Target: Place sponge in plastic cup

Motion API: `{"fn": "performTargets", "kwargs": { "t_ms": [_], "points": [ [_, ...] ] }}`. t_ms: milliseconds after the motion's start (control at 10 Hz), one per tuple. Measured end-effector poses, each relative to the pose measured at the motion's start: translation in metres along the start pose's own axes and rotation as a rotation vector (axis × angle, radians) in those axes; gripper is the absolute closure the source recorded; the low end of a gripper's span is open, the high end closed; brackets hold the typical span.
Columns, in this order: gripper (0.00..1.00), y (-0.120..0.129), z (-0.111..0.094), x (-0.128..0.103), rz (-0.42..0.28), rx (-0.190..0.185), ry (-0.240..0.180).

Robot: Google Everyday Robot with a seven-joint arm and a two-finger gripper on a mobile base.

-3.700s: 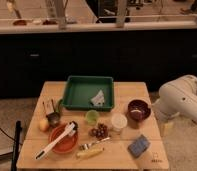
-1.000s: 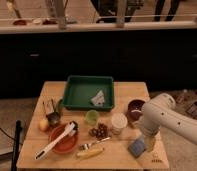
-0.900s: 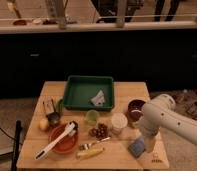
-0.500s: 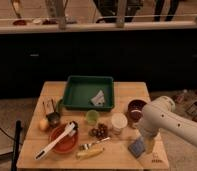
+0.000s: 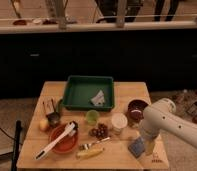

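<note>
The sponge [image 5: 136, 146], a small blue-grey block, lies flat near the table's front right edge. The plastic cup [image 5: 92, 117], short and light green, stands upright at the table's middle, just in front of the green tray. My gripper [image 5: 149, 146] hangs from the white arm [image 5: 164, 124] that reaches in from the right. It is low over the table, right beside the sponge's right side. The arm hides part of the gripper, and I cannot tell whether it touches the sponge.
A green tray [image 5: 77, 92] holds a crumpled white scrap [image 5: 98, 98]. A dark red bowl [image 5: 136, 108] and a cream-white cup [image 5: 118, 122] stand left of the arm. Grapes [image 5: 99, 132], a yellow item [image 5: 90, 152], an orange-red bowl [image 5: 62, 145] with a white brush [image 5: 56, 141], and a metal cup [image 5: 53, 118] stand to the left.
Since 3.7 s ago the arm has swung in from the right and come down beside the sponge. Over the last second it has barely moved. The sponge has not moved.
</note>
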Motion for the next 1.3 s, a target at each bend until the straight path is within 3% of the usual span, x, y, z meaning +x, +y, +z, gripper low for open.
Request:
{"fn": "performTargets", "kwargs": {
  "t_ms": [200,400,500,700,1300],
  "points": [
    [0.2,0.002,0.0,0.0,-0.016,0.012,-0.011],
    [0.2,0.006,0.0,-0.003,-0.122,0.04,-0.019],
    [0.2,0.008,0.002,-0.008,-0.221,0.059,-0.02],
    [0.2,0.01,0.006,-0.009,-0.271,0.069,-0.021],
    [0.2,0.007,0.042,-0.01,-0.343,0.018,0.005]
  ]
}}
